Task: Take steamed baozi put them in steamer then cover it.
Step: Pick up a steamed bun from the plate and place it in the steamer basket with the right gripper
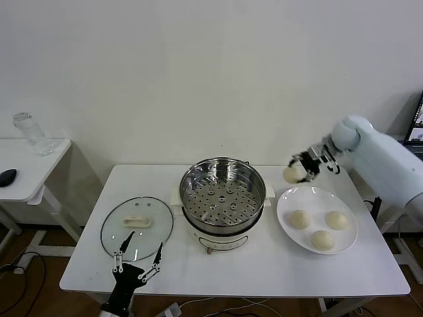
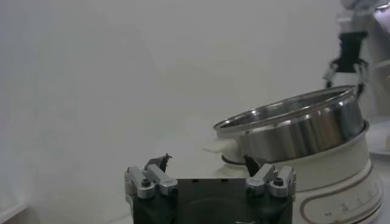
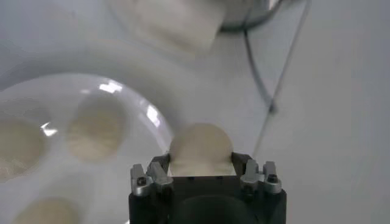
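My right gripper (image 1: 295, 173) is shut on one cream-white baozi (image 3: 201, 148), held in the air just above the far left rim of the white plate (image 1: 291, 224). Three more baozi (image 1: 301, 219) lie on that plate. The steamer (image 1: 223, 193), a shiny steel pot with a perforated floor on a white base, stands empty at the table's middle. Its cover (image 1: 137, 228), a clear glass lid with a white handle, lies flat to the left. My left gripper (image 1: 137, 259) hovers open at the lid's near edge, holding nothing.
A small side table (image 1: 26, 173) at the far left carries a glass jar (image 1: 30, 134) and a dark object (image 1: 6, 176). A thin cable (image 3: 277, 79) trails across the table behind the steamer. Bare tabletop (image 1: 264, 271) runs along the near edge.
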{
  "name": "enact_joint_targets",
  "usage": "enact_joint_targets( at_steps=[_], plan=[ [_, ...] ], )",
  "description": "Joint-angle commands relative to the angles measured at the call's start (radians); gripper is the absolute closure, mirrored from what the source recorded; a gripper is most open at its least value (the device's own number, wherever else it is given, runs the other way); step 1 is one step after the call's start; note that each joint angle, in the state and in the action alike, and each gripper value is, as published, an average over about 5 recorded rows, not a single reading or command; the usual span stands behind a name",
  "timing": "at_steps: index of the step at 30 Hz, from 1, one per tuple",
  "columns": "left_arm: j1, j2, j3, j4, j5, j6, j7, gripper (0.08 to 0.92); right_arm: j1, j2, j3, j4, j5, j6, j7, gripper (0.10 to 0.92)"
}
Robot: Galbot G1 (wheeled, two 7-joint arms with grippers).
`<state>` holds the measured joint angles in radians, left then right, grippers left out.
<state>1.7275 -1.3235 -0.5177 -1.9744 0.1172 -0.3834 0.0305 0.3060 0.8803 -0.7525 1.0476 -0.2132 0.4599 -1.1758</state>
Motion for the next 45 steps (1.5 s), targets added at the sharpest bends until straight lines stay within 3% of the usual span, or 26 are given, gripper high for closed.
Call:
enact_joint_targets(
  at_steps=[1,10,16,23,41,45],
  plan=[
    [0.001,-0.002,0.005,-0.006,0.000,-0.001,0.000,0.177,0.191,0.049,-0.150,0.276,0.020,0.184,-0.037,0.317],
    [0.002,-0.006,0.002,-0.007,0.000,-0.004,-0.001,0.177,0.140,0.174,-0.177,0.286,-0.125,0.209,-0.041,0.315],
    [-0.004,-0.011,0.009,-0.002,0.000,-0.006,-0.001,0.177,0.064,0.255,-0.180,0.209,-0.195,0.123,-0.037,0.317],
    [0.001,-0.008,0.010,0.002,0.000,-0.017,-0.001,0.177,0.014,0.336,-0.150,0.093,-0.285,0.129,-0.026,0.321],
    [0.009,-0.008,-0.012,0.003,-0.002,-0.035,-0.002,0.177,-0.040,0.408,-0.115,-0.006,-0.358,0.112,-0.023,0.308],
    [0.009,-0.011,-0.014,0.003,-0.002,-0.038,-0.002,0.177,-0.041,0.413,-0.122,-0.010,-0.341,0.105,-0.017,0.250]
  ],
)
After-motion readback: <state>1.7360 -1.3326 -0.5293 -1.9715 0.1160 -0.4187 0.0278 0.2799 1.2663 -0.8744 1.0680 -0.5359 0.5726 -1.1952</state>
